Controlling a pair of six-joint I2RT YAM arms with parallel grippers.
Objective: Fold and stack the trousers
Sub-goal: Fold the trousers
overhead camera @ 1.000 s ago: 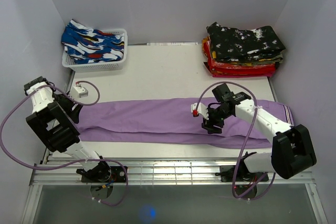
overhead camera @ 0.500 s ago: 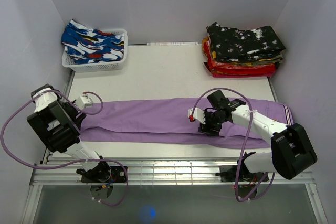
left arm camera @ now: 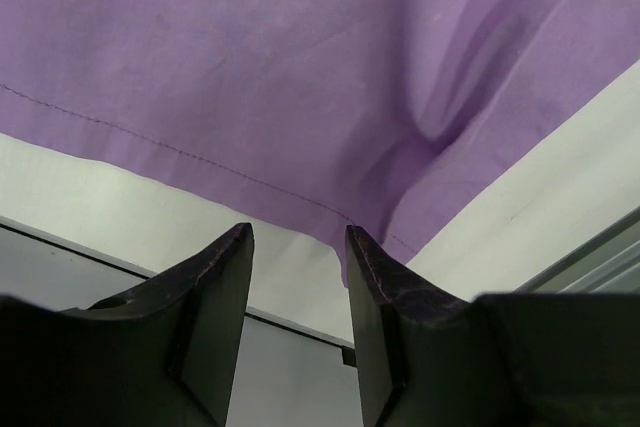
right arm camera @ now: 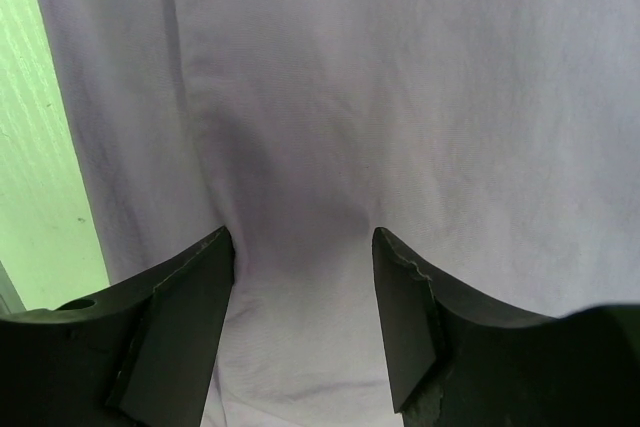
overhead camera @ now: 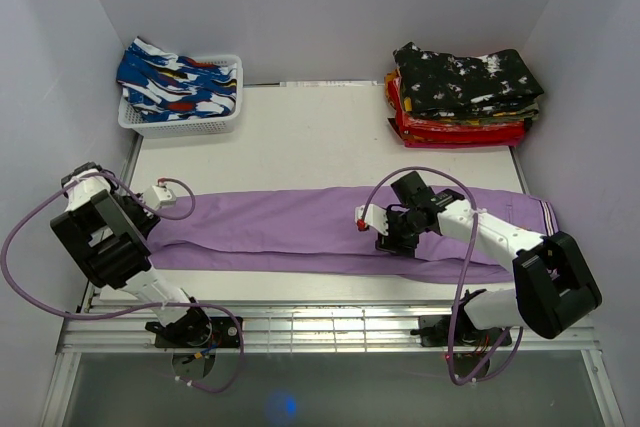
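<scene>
A: What colour are the trousers (overhead camera: 300, 227)?
B: Plain purple, with a thin darker stitch line near the hem. The table (overhead camera: 300, 137) is off-white.
A: And the basket (overhead camera: 180, 120)?
B: White mesh; the cloth (overhead camera: 180, 85) in it is blue with white, red and black blotches. The folded stack (overhead camera: 465, 82) is black speckled white on top, red and yellow beneath.

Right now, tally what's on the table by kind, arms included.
Purple trousers, laid flat: 1
White basket of blue patterned cloth: 1
Stack of folded garments: 1
Grippers: 2 (left gripper, right gripper)
Total: 5
</scene>
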